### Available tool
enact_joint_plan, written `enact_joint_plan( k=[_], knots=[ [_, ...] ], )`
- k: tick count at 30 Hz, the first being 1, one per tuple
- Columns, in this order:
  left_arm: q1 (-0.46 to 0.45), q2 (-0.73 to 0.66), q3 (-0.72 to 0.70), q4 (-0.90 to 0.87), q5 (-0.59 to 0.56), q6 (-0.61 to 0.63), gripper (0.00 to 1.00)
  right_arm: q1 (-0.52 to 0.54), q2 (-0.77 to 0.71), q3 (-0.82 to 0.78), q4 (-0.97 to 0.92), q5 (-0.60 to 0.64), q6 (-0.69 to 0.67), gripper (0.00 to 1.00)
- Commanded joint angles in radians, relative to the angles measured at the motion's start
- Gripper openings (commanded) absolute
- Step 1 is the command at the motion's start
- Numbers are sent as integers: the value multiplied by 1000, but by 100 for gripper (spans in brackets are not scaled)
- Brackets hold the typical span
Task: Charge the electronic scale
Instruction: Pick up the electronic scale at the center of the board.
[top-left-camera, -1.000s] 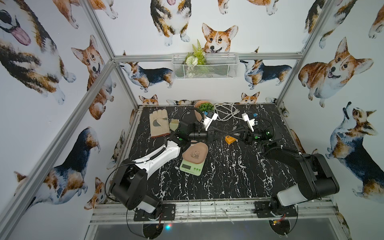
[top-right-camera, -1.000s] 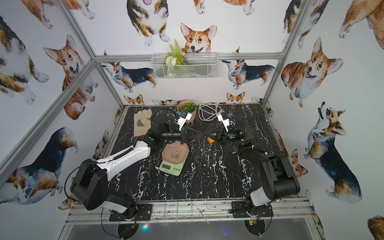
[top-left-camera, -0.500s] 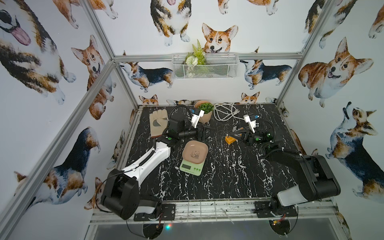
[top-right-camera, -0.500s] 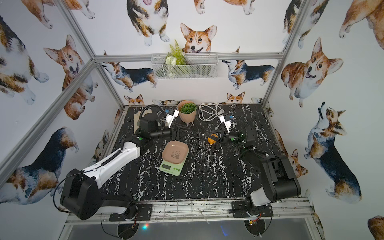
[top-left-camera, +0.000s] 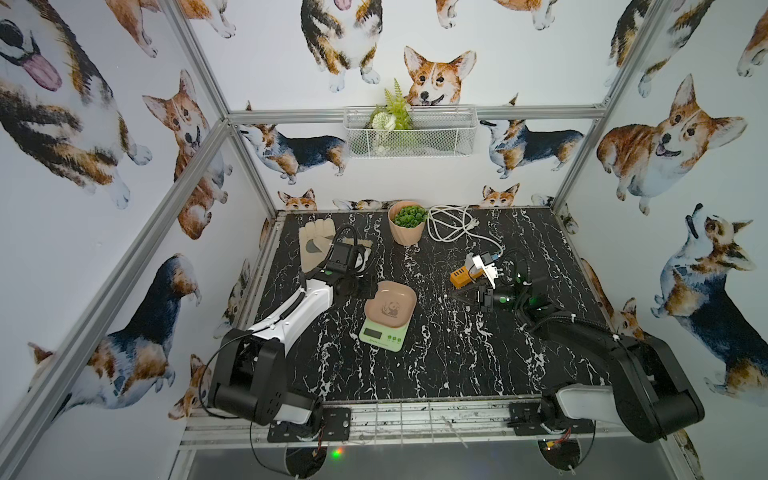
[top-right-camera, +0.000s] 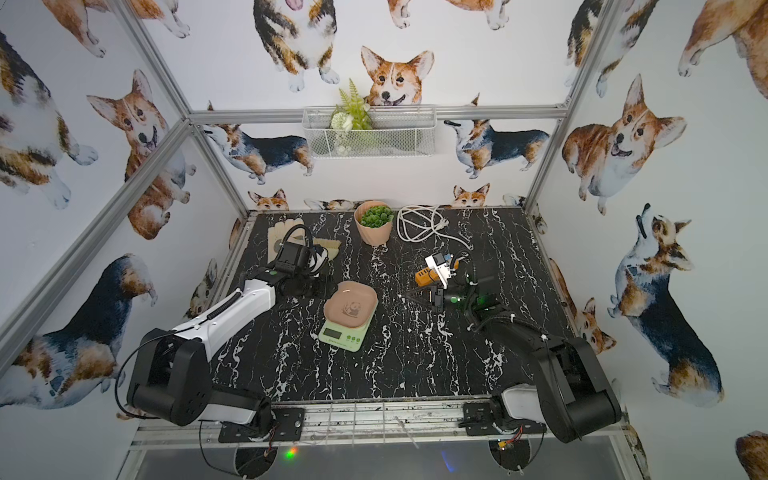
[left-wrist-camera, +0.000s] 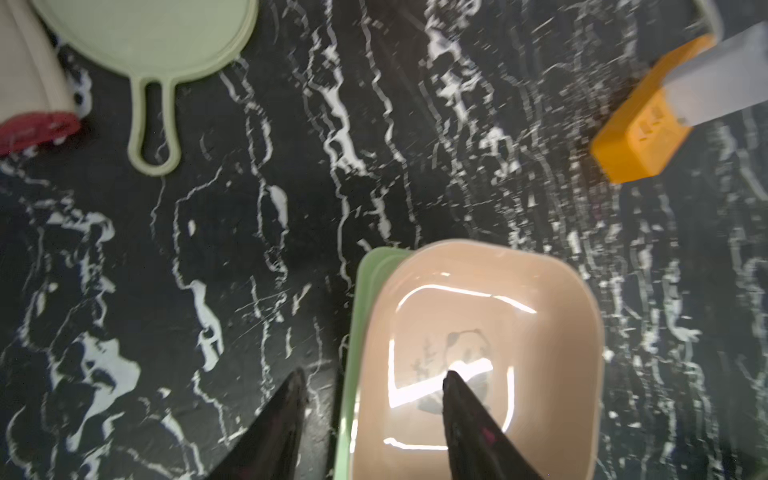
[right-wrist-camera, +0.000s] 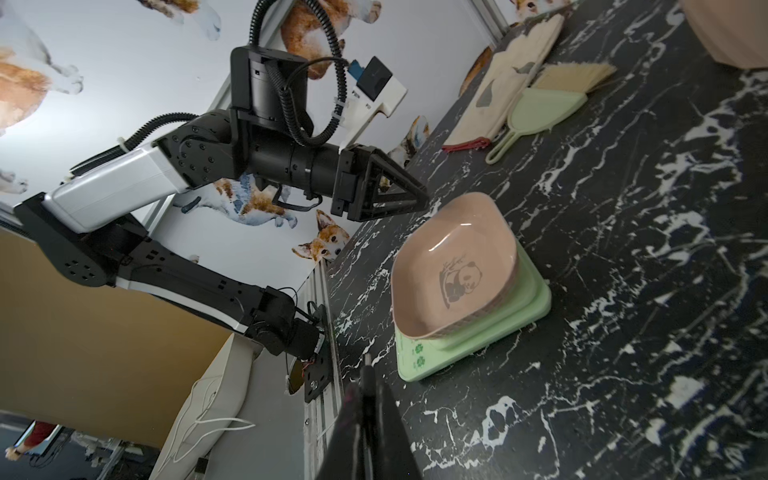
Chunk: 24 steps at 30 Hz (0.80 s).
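Marble table (top-left-camera: 457, 353) | electronic scale (top-left-camera: 388, 316) central | left fingers (left-wrist-camera: 469, 424) parted astride its edge

I read no text, digits, brand or label anywhere in any view; electronic scale (top-left-camera: 388, 318) display (top-left-camera: 372, 333) shows me no figures, just dark panel

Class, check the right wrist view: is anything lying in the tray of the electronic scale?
No: the tray on the electronic scale holds nothing, and only its panda print shows inside.
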Motion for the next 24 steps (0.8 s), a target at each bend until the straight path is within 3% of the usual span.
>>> enact_joint_plan(
  k=[1,15,19,24],
  knots=[
    [-9,11,-9,-58,-73,22,47,15,2,-12,-23,30,-17,0],
    [-36,124,3,17,47,32,14,36,92,10,29,23,75,0],
    [-36,146,11,34,70,27,0,35,101,24,6,23,77,0],
    [-35,117,-3,99,156,-4,0,37,101,22,8,23,84,0]
  ],
)
